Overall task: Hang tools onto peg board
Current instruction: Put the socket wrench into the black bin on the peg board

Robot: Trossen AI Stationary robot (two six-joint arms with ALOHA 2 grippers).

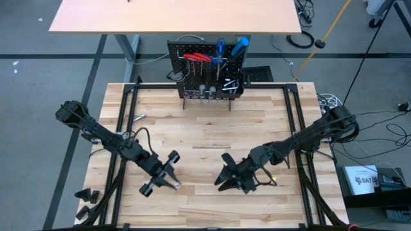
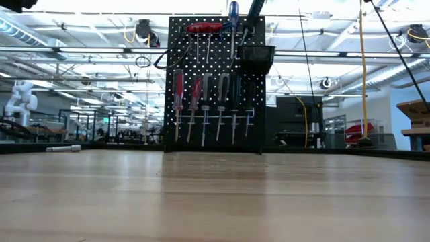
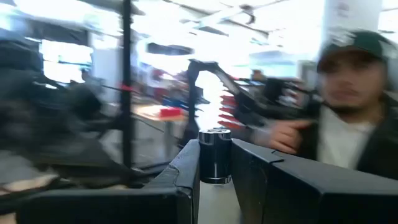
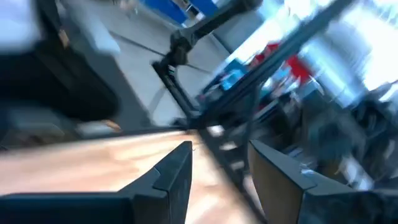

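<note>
The black peg board (image 1: 205,72) stands upright at the table's far edge, also in the low view (image 2: 216,81). Red-, blue- and black-handled tools (image 2: 201,97) hang on it, and a square black bin (image 2: 255,59) is attached. My left gripper (image 1: 168,179) is over the near left part of the table, shut on a small tool with a black cylindrical end (image 3: 214,155) and a silvery part (image 1: 174,185). My right gripper (image 1: 225,178) is open and empty at the near middle (image 4: 217,180). Neither gripper shows in the low view. My left gripper pinches the small tool between its two fingers (image 3: 186,174). The tool's black cylindrical end (image 3: 214,163) stands out between the fingertips, with a pale part (image 3: 214,202) farther back between them. The tool is clear of the table.
A small silver piece (image 1: 138,117) lies on the table's far left, also in the low view (image 2: 64,148). A person in a green cap (image 3: 348,106) stands beyond the table. A black frame (image 1: 122,122) runs along the table's sides. A second table (image 1: 173,16) stands behind the board.
</note>
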